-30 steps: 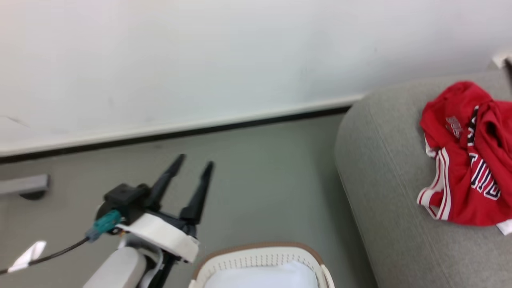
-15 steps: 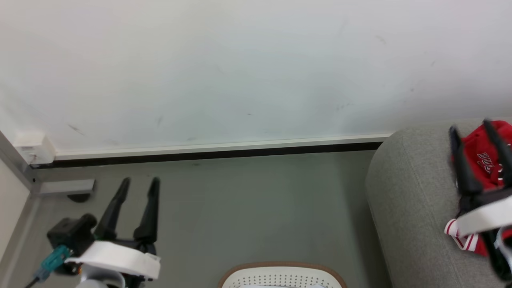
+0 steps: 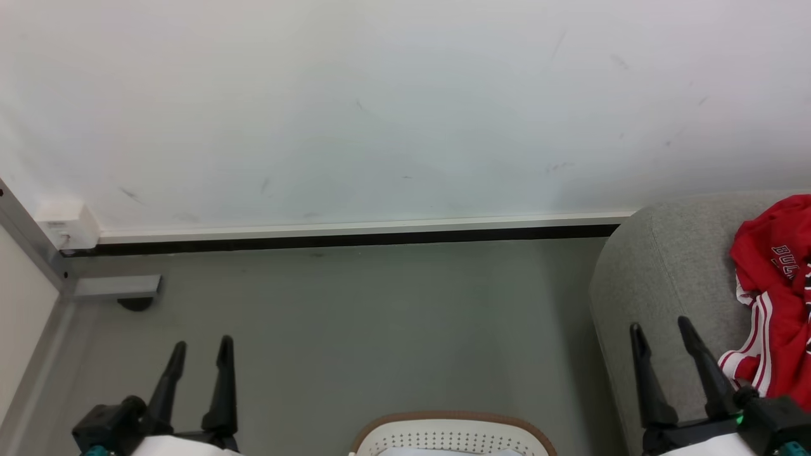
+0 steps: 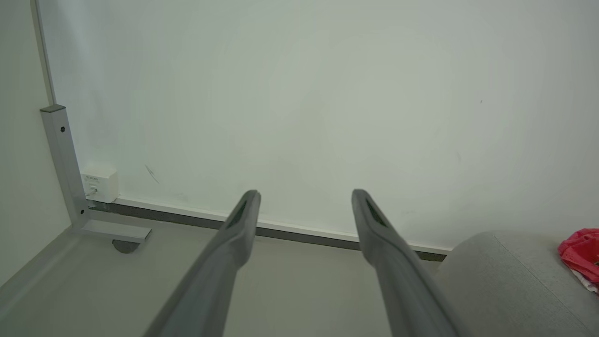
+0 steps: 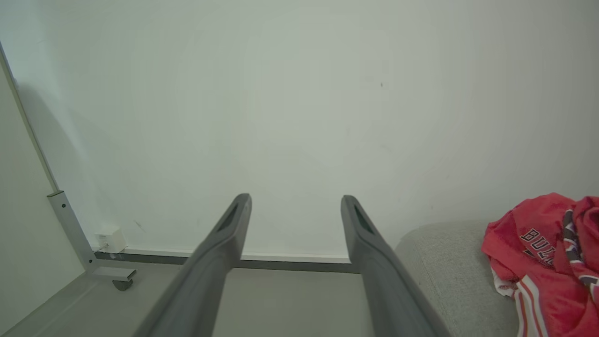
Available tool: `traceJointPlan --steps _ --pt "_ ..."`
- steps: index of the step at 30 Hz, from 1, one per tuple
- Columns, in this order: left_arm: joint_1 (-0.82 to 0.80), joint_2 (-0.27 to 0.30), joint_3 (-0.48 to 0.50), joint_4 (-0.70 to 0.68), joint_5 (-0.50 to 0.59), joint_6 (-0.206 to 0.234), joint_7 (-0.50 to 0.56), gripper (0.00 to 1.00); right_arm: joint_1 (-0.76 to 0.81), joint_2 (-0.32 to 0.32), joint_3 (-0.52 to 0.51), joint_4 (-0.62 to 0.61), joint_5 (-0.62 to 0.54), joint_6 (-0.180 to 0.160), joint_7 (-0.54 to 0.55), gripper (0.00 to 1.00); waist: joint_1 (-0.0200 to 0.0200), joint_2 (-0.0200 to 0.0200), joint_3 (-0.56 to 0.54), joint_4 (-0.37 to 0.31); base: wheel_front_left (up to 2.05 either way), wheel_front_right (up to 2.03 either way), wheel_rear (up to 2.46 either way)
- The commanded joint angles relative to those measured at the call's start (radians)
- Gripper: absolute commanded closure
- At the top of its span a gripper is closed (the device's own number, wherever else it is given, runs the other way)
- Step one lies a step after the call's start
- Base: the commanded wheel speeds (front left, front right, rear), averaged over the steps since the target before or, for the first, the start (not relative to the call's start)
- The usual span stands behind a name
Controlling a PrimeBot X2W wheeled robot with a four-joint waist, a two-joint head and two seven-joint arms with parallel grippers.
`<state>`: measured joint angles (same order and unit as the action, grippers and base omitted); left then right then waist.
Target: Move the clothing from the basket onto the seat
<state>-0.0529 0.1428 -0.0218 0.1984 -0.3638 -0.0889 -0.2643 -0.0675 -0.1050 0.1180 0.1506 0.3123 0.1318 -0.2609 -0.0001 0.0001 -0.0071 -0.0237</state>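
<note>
The clothing [image 3: 776, 297] is in neither gripper: the left gripper [image 3: 202, 343] at 7 o'clock and the right gripper [image 3: 660, 325] at 5 o'clock both stand parted and empty. A red heap lies on the seat [image 3: 665, 266] at 3 o'clock, its striped trim just beside the right fingers [image 3: 706, 370]. The basket [image 3: 453, 423] sits at 6 o'clock, its inside mostly cut off. Likely risks: a right-arm swing hooking that trim and dragging it floorward, or a blind reach striking the rim.
</note>
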Motion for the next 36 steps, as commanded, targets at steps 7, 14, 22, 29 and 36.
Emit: traceJointPlan --steps 7,14,22,29,36 --pt "-0.001 -0.039 0.036 0.009 0.065 -0.032 0.0 0.0 -0.002 0.028 0.016 -0.011 -0.027 -0.002 -0.003 0.0 0.0001 -0.0001 0.005 0.004 0.0 0.0 0.0" --pt "-0.015 -0.056 0.054 0.017 0.091 -0.041 0.0 0.0 -0.009 0.035 0.02 -0.015 -0.033 -0.002 -0.003 0.0 0.0001 -0.0001 0.006 0.008 0.0 0.0 0.0" --pt "-0.016 -0.065 0.053 0.024 0.098 -0.043 0.0 0.0 0.016 0.046 0.012 -0.026 -0.028 -0.002 -0.003 0.0 0.0001 -0.0001 0.006 0.01 0.0 0.0 0.0" --pt "-0.015 -0.052 0.039 0.024 0.084 -0.041 0.0 0.0 0.013 0.05 0.015 -0.021 -0.03 -0.002 -0.003 0.0 0.0001 -0.0001 0.005 0.006 0.0 0.0 0.0" --pt "0.001 -0.067 0.025 0.05 0.065 -0.043 0.008 1.0 0.02 0.048 0.016 -0.004 -0.008 0.0 0.003 1.0 0.0001 -0.0001 0.006 0.006 0.0 0.0 0.0"
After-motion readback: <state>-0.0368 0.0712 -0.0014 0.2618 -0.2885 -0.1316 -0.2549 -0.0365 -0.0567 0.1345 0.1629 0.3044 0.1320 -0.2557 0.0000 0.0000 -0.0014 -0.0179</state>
